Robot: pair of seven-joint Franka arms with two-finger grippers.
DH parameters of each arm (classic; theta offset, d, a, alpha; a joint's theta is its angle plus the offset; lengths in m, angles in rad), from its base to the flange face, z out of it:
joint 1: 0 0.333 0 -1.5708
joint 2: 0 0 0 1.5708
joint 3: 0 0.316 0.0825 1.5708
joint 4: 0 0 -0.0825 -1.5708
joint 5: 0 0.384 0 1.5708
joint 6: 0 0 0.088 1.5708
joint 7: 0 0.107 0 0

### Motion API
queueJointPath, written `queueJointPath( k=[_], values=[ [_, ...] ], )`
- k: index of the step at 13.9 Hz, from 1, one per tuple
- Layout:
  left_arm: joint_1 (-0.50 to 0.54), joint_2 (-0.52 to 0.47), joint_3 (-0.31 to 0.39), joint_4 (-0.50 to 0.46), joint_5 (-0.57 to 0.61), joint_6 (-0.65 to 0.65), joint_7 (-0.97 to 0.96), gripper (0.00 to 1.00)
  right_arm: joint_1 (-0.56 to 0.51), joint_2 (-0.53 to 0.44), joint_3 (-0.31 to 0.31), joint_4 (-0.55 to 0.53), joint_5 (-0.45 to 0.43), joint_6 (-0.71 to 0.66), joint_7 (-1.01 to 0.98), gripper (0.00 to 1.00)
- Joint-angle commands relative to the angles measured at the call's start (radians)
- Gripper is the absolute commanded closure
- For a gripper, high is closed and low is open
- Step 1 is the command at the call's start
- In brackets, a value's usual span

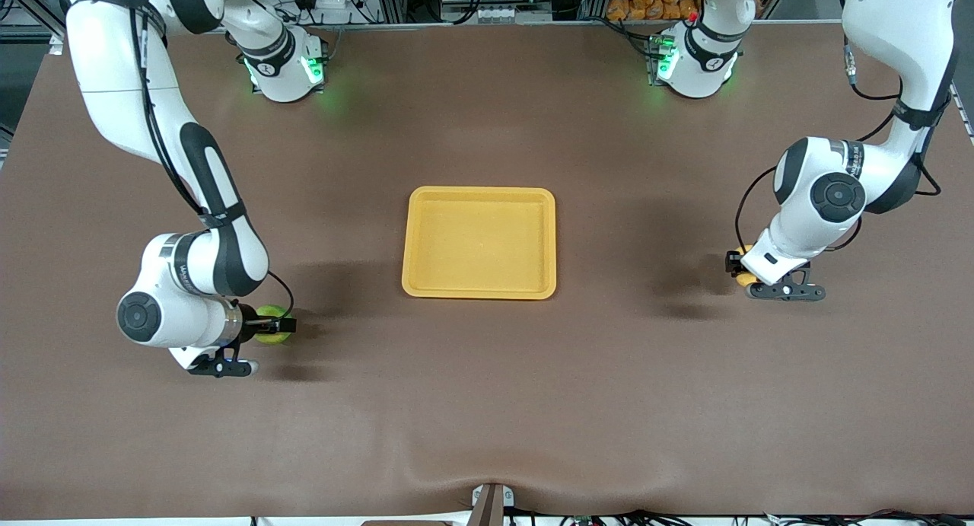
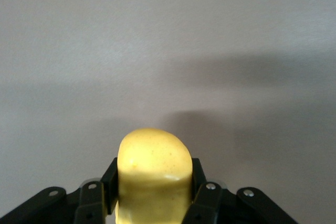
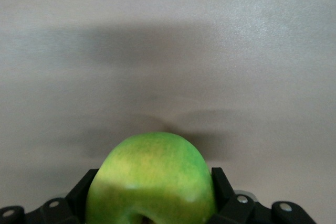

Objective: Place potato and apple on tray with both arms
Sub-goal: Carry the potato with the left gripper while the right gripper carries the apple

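The brown table (image 1: 487,404) carries only the tray (image 1: 479,290), a shallow yellow-orange rectangle with rounded corners and a raised rim, lying in the middle with nothing on it and nothing between it and either arm.

Toward the left arm's end from the tray, the left gripper (image 1: 736,269) is above the table, its fingers (image 2: 109,184) clamped on both sides of the potato (image 2: 153,174), a smooth pale yellow lump.

Toward the right arm's end from the tray, the right gripper (image 1: 275,326) has its fingers (image 3: 223,192) pressed against the round, glossy green apple (image 3: 155,179).
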Motion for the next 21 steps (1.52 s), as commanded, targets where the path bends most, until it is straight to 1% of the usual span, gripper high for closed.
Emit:
queueJointPath(
  k=[1, 3, 5, 7, 8, 10, 12, 14, 17, 21],
  values=[
    [0.004, -0.013, -0.049, 0.050, 0.011, -0.085, -0.028, 1.00, -0.003, -0.009, -0.003, 0.091, 0.007, -0.135, 0.020, 1.00],
    [0.007, -0.018, -0.107, 0.072, 0.011, -0.131, -0.066, 1.00, -0.005, -0.021, -0.004, 0.105, 0.007, -0.162, 0.020, 1.00],
    [0.006, -0.016, -0.175, 0.091, 0.011, -0.162, -0.149, 1.00, 0.004, -0.030, -0.004, 0.107, 0.006, -0.163, 0.021, 1.00],
    [0.003, -0.010, -0.239, 0.104, 0.011, -0.174, -0.233, 1.00, 0.009, -0.062, -0.004, 0.105, 0.003, -0.180, 0.023, 1.00],
    [0.001, -0.004, -0.271, 0.110, 0.011, -0.185, -0.276, 1.00, 0.014, -0.065, -0.001, 0.105, 0.003, -0.209, 0.044, 1.00],
    [-0.020, 0.002, -0.316, 0.121, 0.011, -0.187, -0.358, 1.00, 0.061, -0.069, -0.001, 0.116, 0.003, -0.238, 0.180, 1.00],
    [-0.092, 0.011, -0.322, 0.150, 0.011, -0.194, -0.424, 1.00, 0.098, -0.075, 0.002, 0.130, 0.010, -0.242, 0.310, 1.00],
    [-0.169, 0.059, -0.322, 0.217, 0.010, -0.234, -0.500, 1.00, 0.155, -0.087, 0.002, 0.130, 0.012, -0.242, 0.398, 1.00],
    [-0.259, 0.134, -0.321, 0.323, 0.011, -0.286, -0.600, 1.00, 0.195, -0.089, 0.002, 0.130, 0.032, -0.242, 0.483, 1.00],
    [-0.360, 0.226, -0.321, 0.424, 0.014, -0.286, -0.718, 1.00, 0.216, -0.110, 0.004, 0.130, 0.033, -0.248, 0.527, 1.00]
  ],
)
